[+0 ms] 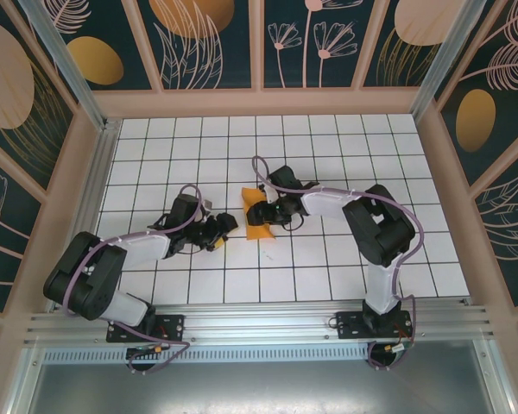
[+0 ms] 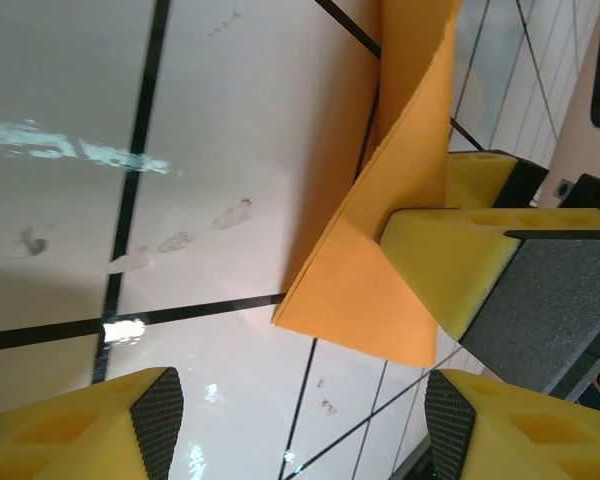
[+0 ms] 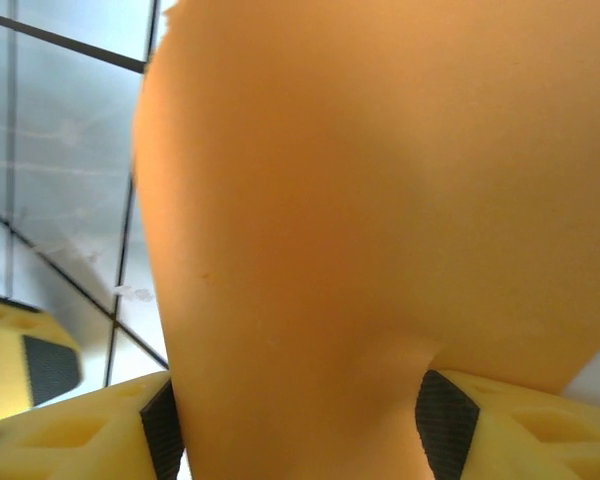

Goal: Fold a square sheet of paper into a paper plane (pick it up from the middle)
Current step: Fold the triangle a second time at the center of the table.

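white tiled table (image 1: 328, 259), left fingers (image 2: 100, 430) apart, right fingers (image 3: 500, 430) astride orange paper (image 2: 360, 290), grip unclear

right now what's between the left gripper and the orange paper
Bare white tile and a black grout line, in the left wrist view, separate the left gripper from the orange paper.

light: bright, even | glare: tiles (image 2: 130, 330) | blur: close paper (image 3: 380, 200) soft
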### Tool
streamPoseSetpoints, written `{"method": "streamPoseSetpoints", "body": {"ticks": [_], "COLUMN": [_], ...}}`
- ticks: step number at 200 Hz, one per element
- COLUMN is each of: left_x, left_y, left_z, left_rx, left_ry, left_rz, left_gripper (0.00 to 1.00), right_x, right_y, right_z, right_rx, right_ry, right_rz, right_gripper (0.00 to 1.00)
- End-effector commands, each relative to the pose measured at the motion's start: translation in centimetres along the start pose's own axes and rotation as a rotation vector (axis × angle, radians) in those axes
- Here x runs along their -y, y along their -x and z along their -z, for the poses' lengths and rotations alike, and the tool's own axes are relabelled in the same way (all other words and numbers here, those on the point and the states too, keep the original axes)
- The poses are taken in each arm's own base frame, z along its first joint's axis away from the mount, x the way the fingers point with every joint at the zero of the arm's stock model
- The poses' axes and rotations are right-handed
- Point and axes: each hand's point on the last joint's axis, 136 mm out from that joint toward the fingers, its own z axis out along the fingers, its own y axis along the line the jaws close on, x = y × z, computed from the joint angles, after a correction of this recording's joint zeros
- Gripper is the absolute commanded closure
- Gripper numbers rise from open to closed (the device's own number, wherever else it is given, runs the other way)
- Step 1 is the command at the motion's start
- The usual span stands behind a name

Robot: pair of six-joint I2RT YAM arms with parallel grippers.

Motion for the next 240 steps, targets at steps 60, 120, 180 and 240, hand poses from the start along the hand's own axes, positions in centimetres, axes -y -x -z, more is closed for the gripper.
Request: {"method": "streamPoseSetpoints", "body": {"ticks": [60,120,180,240], "left_x": [2.0,3.1,5.0,6.2], "left_y": [0.2,0.0,2.6,1.4], "left_z": [-0.4,-0.5,2.7,0.5], "left_rx": [0.001,-0.027,0.189,0.047], "left_ry": [-0.125,-0.171,-0.134,-0.215], "left_rz": [0.009,-0.026,-0.136,-0.112], "left_gripper": [0.30,0.29,0.27,0.29], "right_x": [3.6,3.6,3.5,3.5], "right_y": [-5.9,-5.9,-6.1,-6.2], "right_z": [-3.0,-3.2,-3.4,-3.6], "right_rx": [-0.174,-0.177,-0.184,-0.189], "right_ry": [0.020,0.038,0.057,0.063], "right_rz": [-0.120,-0.133,-0.143,-0.147], "right_gripper": [0.29,0.31,0.30,0.30]}}
